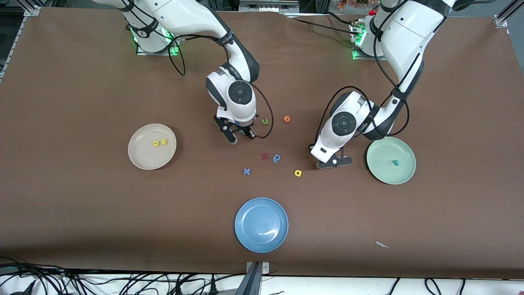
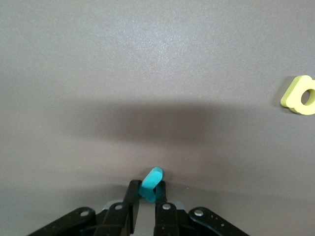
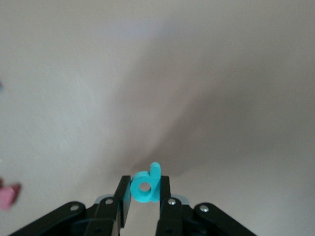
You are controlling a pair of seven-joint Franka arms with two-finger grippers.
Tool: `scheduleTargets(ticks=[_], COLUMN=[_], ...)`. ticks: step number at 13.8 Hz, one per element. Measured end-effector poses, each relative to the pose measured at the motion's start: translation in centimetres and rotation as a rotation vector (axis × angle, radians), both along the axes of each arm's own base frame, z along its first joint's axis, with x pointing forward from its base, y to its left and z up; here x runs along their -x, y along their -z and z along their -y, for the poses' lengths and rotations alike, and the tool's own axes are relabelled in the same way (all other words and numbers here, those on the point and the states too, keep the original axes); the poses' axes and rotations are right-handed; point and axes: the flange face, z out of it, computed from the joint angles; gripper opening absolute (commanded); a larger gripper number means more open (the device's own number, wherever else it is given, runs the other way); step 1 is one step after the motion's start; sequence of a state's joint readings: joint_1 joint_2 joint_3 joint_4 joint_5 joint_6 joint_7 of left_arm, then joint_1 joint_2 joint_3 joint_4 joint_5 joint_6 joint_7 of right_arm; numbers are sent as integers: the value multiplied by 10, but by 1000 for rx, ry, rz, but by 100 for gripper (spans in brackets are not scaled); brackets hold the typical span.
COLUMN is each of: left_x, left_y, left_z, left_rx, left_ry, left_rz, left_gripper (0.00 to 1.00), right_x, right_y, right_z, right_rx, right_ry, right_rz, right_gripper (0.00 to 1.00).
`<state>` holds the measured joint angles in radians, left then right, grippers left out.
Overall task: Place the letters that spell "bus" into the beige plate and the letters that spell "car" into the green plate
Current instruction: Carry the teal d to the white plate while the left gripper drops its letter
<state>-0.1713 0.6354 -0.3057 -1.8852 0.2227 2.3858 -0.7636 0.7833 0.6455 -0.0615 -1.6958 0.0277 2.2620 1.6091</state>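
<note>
The beige plate [image 1: 139, 157] toward the right arm's end holds a yellow u [image 1: 156, 144] and a yellow s [image 1: 164, 141]. The green plate [image 1: 385, 174] toward the left arm's end holds a teal c [image 1: 395, 162]. My right gripper [image 1: 242, 133] [image 3: 144, 191] hangs low over the table's middle, shut on the teal b [image 3: 146, 186]. My left gripper [image 1: 335, 162] [image 2: 147, 191], beside the green plate, is shut on the thin teal r [image 2: 151, 183]. A yellow a [image 1: 298, 173] [image 2: 300, 95] lies on the table close to the left gripper.
Between the two grippers lie an olive u [image 1: 265, 121], an orange letter [image 1: 287, 119], a red letter [image 1: 265, 156], a darker blue looped letter [image 1: 277, 158] and a blue x [image 1: 247, 171]. A blue plate [image 1: 261, 224] sits nearest the front camera.
</note>
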Motion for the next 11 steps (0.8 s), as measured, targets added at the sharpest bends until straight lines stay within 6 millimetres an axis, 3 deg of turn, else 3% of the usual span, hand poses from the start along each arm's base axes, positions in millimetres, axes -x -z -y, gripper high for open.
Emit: scheduleTargets(ticks=[3,5,8,11], left_x=[0,-5,-22,-38], left_y=[0,-1,-8,-28], left_z=[0,-9,-48,-97], left_rx=[0,-15,-69,-85], left_ry=[7,25,78,155], left_rz=[0,-10,-86,-155], left_gripper=[9,9,8,8], right_x=[-35,-56,-81,-93], right_y=[-39,-51,-58,-55], right_z=[47,85,154,247], right_rx=[32,43,14,-19], right_ry=[-142,-221,-343,-474], right_rz=[-7,-36,-111,-173], right_gripper=[8,8,8,8])
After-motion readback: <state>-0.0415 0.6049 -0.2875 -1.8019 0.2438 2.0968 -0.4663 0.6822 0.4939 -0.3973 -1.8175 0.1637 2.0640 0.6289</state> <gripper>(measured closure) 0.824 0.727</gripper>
